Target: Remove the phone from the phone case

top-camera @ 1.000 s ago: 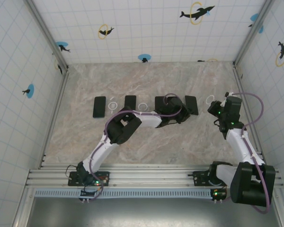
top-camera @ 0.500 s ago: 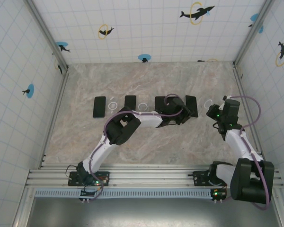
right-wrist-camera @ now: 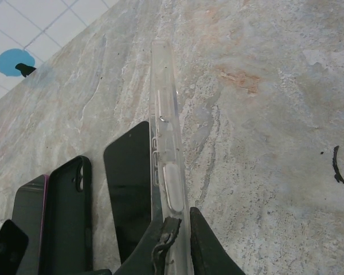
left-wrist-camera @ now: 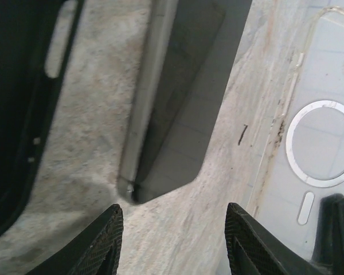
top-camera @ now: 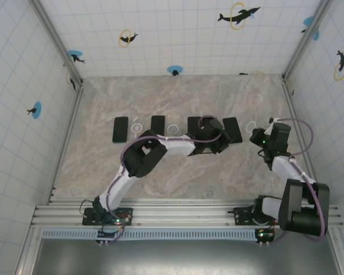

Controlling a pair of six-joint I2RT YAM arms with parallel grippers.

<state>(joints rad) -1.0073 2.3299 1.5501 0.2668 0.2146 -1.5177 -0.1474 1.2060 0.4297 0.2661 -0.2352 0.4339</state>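
The black phone [top-camera: 232, 129] lies bare on the marble table, screen up; in the left wrist view its dark glass [left-wrist-camera: 186, 109] lies just ahead of my fingertips. My left gripper [top-camera: 220, 137] [left-wrist-camera: 175, 243] stands open over the table beside it, nothing between the jaws. The clear phone case [right-wrist-camera: 167, 166] with a white ring [left-wrist-camera: 324, 143] is pinched by its edge in my right gripper [right-wrist-camera: 178, 243] [top-camera: 259, 136], shut on it, just right of the phone [right-wrist-camera: 129, 189].
A black case [left-wrist-camera: 17, 114] [right-wrist-camera: 69, 212] lies left of the phone. Further left in the row are three more dark phones [top-camera: 120, 129] [top-camera: 157, 124] and two clear ringed cases [top-camera: 137, 126] [top-camera: 173, 129]. Tiled walls [top-camera: 309, 34] enclose the table.
My left jaws have spread apart and let go of the phone. The right gripper has come down slightly with the clear case.
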